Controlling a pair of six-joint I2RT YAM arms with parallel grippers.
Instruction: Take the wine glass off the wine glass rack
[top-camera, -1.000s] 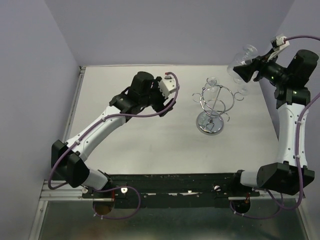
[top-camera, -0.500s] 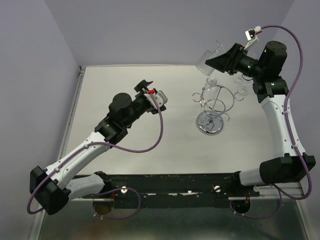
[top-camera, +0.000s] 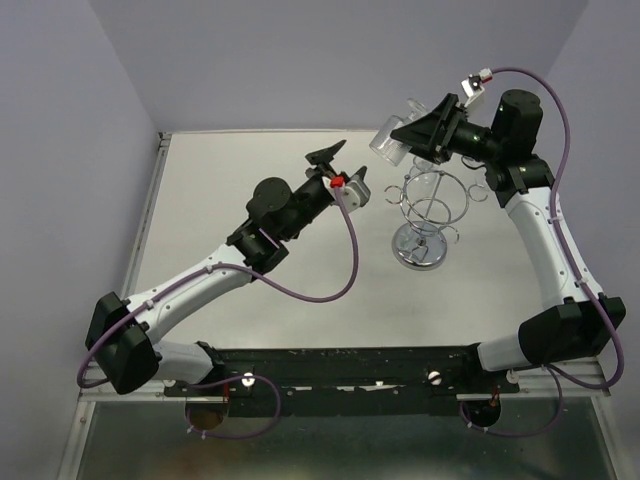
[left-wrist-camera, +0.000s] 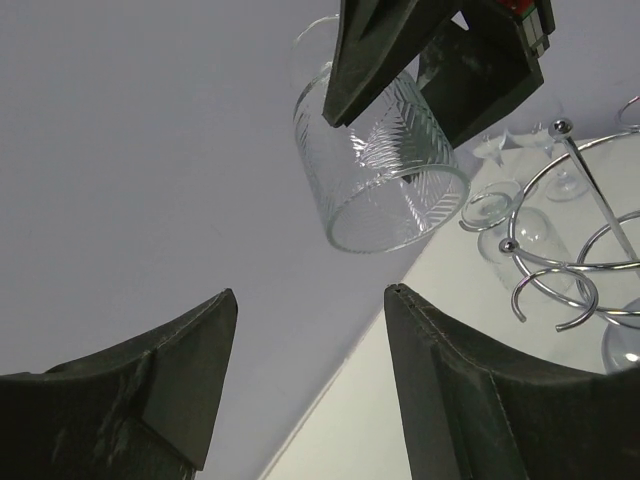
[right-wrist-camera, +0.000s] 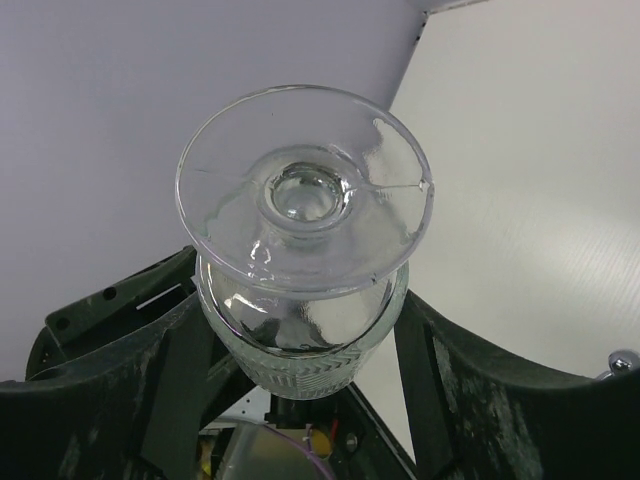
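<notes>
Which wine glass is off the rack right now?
The ribbed wine glass, gripped in the right end effector up in the air; the smaller glasses are at the rack.

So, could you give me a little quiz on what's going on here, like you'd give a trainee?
1. Which gripper holds the wine glass?
A) the left gripper
B) the right gripper
C) neither
2. True or false: the wine glass hangs from a hook of the wine glass rack.
3. Fill in the blank: the left gripper points up toward the glass with its jaws ____ and nothing between them.

Key:
1. B. Its jaws are closed around the bowl.
2. False. The glass is in the air, clear of the rack.
3. open
</notes>
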